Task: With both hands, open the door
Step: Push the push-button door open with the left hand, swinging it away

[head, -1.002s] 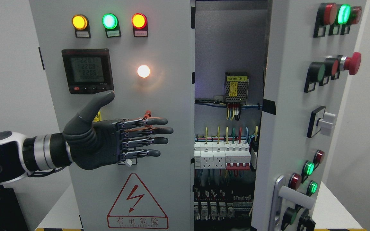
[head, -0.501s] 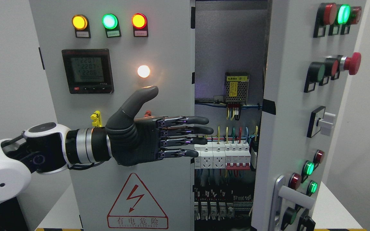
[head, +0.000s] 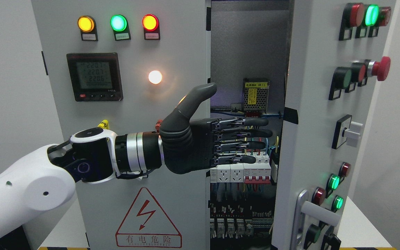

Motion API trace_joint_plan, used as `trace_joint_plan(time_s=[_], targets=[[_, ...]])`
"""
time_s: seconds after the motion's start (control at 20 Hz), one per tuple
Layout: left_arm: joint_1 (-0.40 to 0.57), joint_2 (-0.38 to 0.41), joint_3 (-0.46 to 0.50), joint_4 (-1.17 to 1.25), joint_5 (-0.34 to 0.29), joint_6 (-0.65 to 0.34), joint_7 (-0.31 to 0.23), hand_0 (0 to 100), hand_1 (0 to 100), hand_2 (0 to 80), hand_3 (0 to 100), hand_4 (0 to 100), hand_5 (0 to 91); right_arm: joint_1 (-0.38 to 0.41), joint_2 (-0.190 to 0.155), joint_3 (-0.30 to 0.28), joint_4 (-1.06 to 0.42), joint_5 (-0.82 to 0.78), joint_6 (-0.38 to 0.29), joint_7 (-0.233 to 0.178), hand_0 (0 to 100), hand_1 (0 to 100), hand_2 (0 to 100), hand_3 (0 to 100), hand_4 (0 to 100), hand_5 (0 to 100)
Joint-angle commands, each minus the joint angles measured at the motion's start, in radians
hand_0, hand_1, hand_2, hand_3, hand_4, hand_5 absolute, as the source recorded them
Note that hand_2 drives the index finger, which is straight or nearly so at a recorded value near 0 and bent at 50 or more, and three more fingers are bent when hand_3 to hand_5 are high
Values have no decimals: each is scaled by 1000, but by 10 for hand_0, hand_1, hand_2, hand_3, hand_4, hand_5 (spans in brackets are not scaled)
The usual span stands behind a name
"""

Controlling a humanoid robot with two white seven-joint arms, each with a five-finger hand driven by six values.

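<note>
My left hand (head: 208, 142) is flat and open, with the fingers (head: 252, 132) straight out and the thumb up, and it holds nothing. It sits in front of the gap in the big grey cabinet (head: 134, 104), with the fingertips pointing at the right door (head: 311, 139). That door is already swung partly open, and I can see its edge just past my fingers, but I cannot tell if they touch it. My other hand is not in the picture. I think the door is hard metal, so it will not bend or squash. It looks a bit heavy, because it has many buttons (head: 365, 15), a red stop knob (head: 380, 68) and a switch (head: 349, 132) on it. It should turn easily on its hinge if I push slowly. The paint looks smooth, so my fingers could slip on the flat face. The best spot to hold is the long bare edge of the door, or the silver handle (head: 319, 212) low down. I must stay away from the wires (head: 252, 144) and breakers (head: 238, 172) inside, and not bump the buttons.
</note>
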Motion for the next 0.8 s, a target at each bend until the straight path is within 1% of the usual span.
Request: trace_joint_plan(time_s=[0.0,0.1,0.3,0.45,0.75], targets=[[0,-173,47,4,2,8,21,0,0,0,0,29,0,0,-1,0,0,0,0,-1,0,0,0,0,0,0],[1,-197,47,4,1,8,30,0,0,0,0,29,0,0,1,0,0,0,0,-1,0,0,0,0,0,0],[1,-219,47,4,1,8,64,0,0,0,0,29,0,0,1,0,0,0,0,-1,0,0,0,0,0,0],[1,-237,45,1,-1,10,78,0,0,0,0,29,0,0,-1,0,0,0,0,-1,0,0,0,0,0,0],[21,-303,42,1,-13,8,148,0,0,0,0,30,0,0,-1,0,0,0,0,-1,0,0,0,0,0,0]])
